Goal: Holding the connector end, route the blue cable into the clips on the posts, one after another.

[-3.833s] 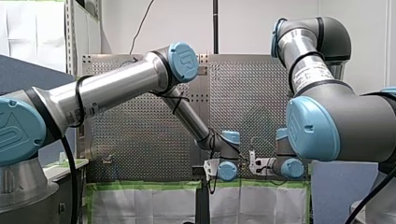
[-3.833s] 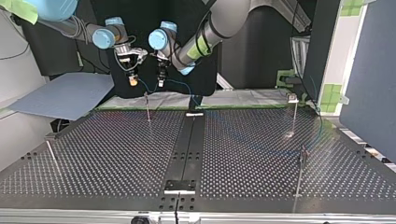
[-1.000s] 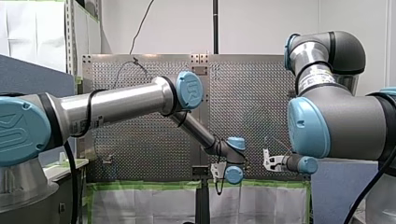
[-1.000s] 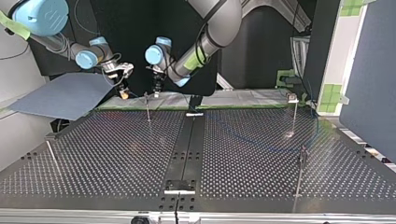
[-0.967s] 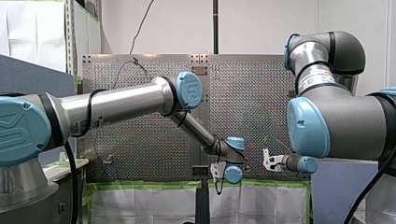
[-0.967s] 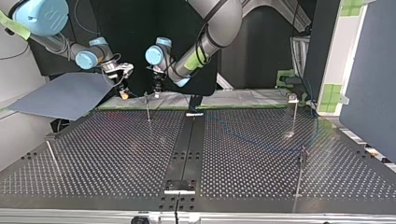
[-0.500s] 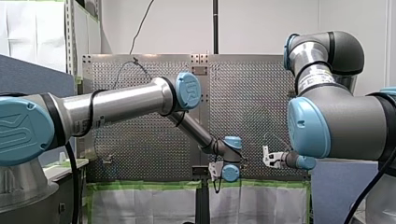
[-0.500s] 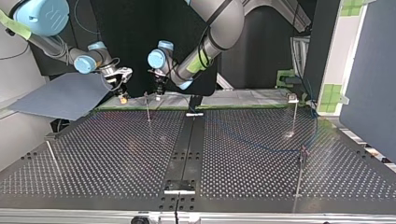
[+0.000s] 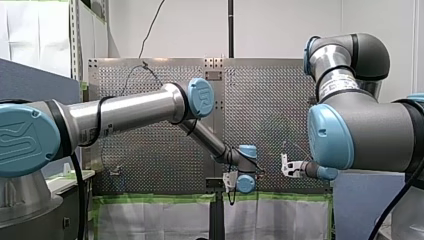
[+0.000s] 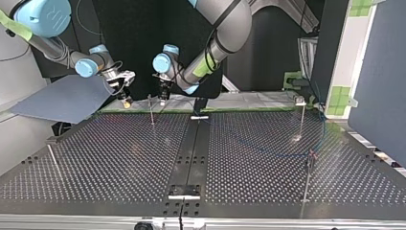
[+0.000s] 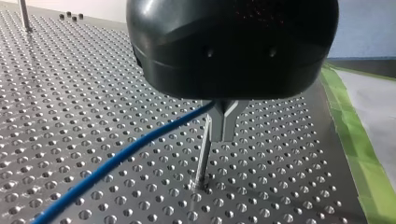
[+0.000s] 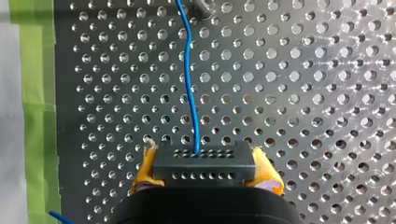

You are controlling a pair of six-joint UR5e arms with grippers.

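Note:
In the right wrist view my right gripper (image 12: 204, 156) is shut with its yellow pads (image 12: 148, 168) on either side of the black connector (image 12: 204, 167). From the connector the blue cable (image 12: 188, 84) runs straight ahead over the perforated table. My left gripper (image 11: 223, 133) is shut on the blue cable (image 11: 116, 158) just above a thin post (image 11: 203, 156). In the top view my right gripper (image 10: 125, 99) and my left gripper (image 10: 163, 97) hang low at the far edge, on either side of that post (image 10: 151, 109). The cable (image 10: 268, 151) lies across the table to the right.
More posts stand at the top view's far right (image 10: 302, 117), near right (image 10: 308, 177) and near left (image 10: 53, 158). A grey sheet (image 10: 62, 98) lies beyond the table's far left corner. Green tape (image 12: 37, 93) marks the table edge beside my right gripper.
Both grippers have come down to the table's far edge. In the top view my right gripper has drifted left and lower with the connector, while my left gripper has shifted slightly lower.

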